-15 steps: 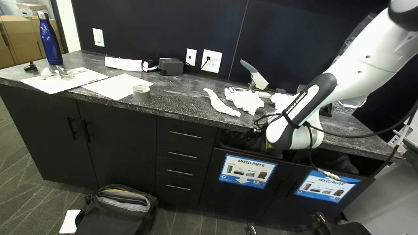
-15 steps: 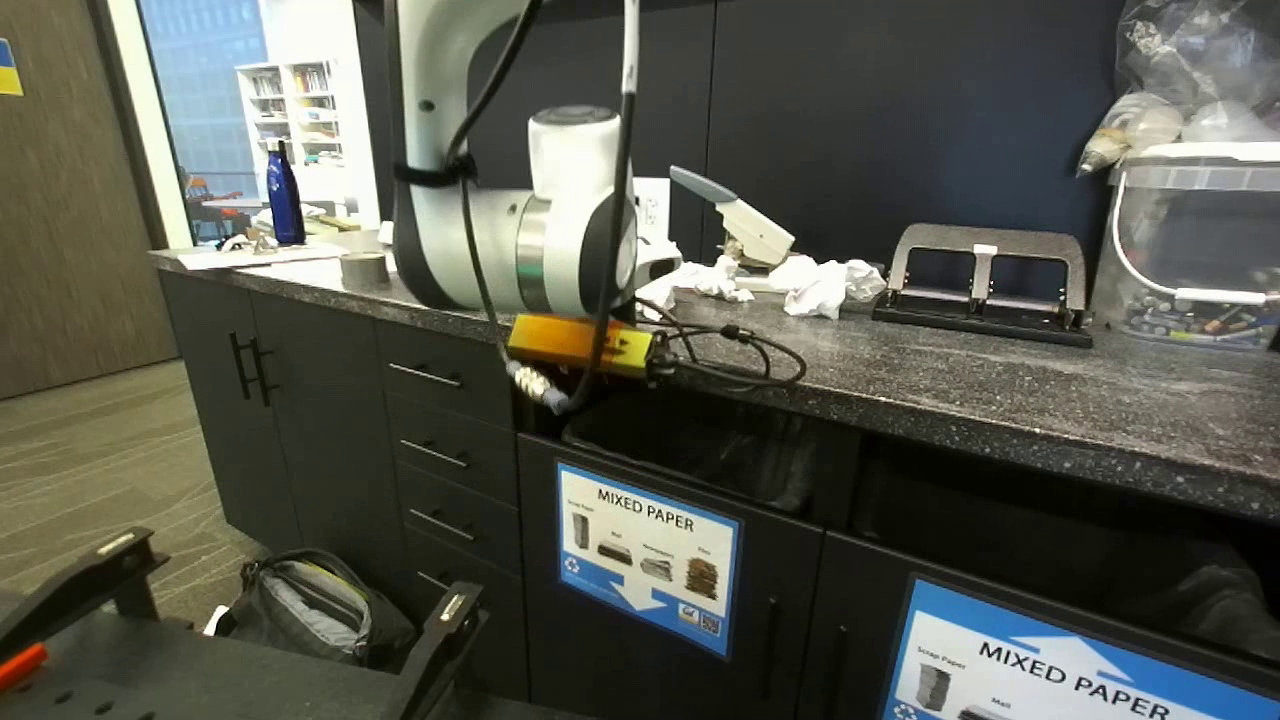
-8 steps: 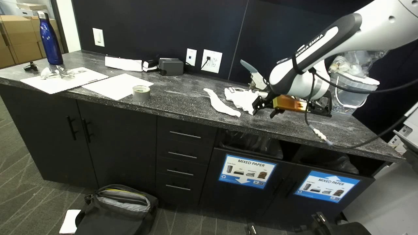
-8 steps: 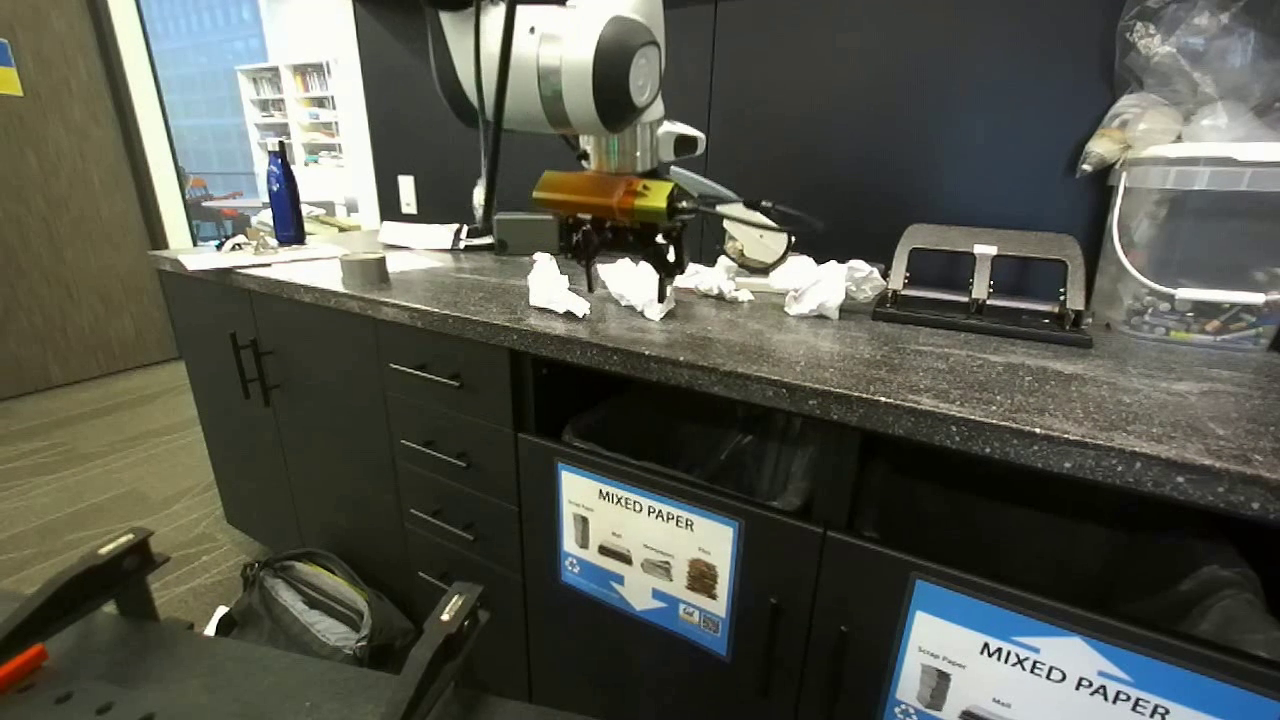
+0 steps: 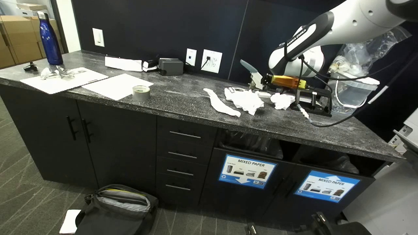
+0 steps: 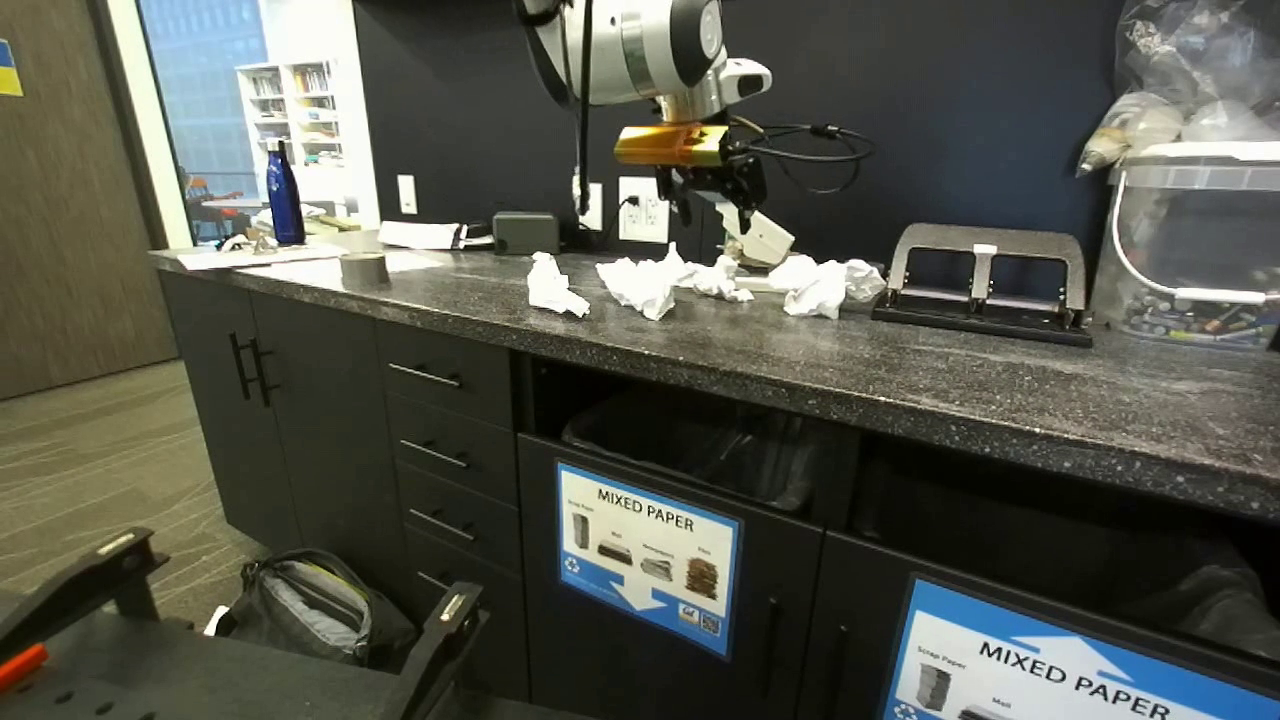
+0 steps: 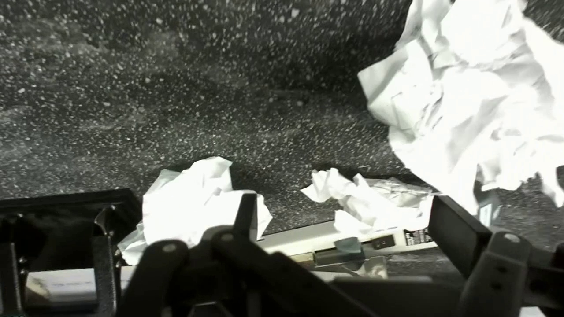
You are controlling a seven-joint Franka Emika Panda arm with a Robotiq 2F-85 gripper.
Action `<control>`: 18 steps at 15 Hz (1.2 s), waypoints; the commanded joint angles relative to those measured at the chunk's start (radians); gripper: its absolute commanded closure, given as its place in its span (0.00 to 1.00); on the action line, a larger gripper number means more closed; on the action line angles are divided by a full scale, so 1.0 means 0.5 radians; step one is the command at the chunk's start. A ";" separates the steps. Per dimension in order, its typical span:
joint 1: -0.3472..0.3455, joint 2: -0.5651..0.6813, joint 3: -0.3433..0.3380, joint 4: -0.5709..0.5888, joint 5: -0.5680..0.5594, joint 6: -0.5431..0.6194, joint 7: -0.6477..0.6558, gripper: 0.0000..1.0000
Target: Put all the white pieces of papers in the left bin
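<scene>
Several crumpled white pieces of paper lie on the dark speckled counter: a long scrap (image 5: 222, 103), a wide crumpled piece (image 5: 245, 99) beside it, a small scrap (image 7: 365, 202) against the stapler and another piece (image 7: 194, 202) by the hole punch. Over the back of the counter, near the stapler, hangs my gripper (image 6: 715, 215), its fingers wide apart with nothing between them. Seen in the wrist view, the small scrap shows in the gap of the gripper (image 7: 343, 204), below it and not touched. The left bin (image 6: 640, 550) has its blue-framed sign facing out, with a dark opening above.
A stapler (image 6: 765, 240) stands behind the papers, a black hole punch (image 6: 985, 280) and clear bucket (image 6: 1190, 240) to their right. Farther left are a tape roll (image 5: 141, 93), flat white sheets (image 5: 117, 86) and a blue bottle (image 5: 50, 42). A twin bin front (image 5: 326, 186) adjoins the left bin.
The arm has risen from low at the counter's front edge above the left bin and swung back over the counter toward the stapler. The papers have not visibly moved.
</scene>
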 commanded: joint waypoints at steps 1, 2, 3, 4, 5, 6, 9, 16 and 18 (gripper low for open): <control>0.156 0.345 -0.269 0.494 -0.016 -0.182 0.322 0.00; 0.170 0.416 -0.322 0.596 -0.015 -0.247 0.395 0.00; 0.180 0.492 -0.370 0.701 -0.018 -0.301 0.466 0.00; 0.158 0.553 -0.373 0.799 0.000 -0.369 0.491 0.00; 0.129 0.609 -0.362 0.897 0.016 -0.429 0.502 0.00; 0.097 0.668 -0.351 0.994 0.029 -0.461 0.515 0.00; -0.017 0.820 -0.266 1.270 0.078 -0.540 0.472 0.00; -0.161 1.174 -0.245 1.826 0.076 -0.732 0.513 0.00; -0.195 1.274 -0.232 1.987 0.073 -0.804 0.508 0.00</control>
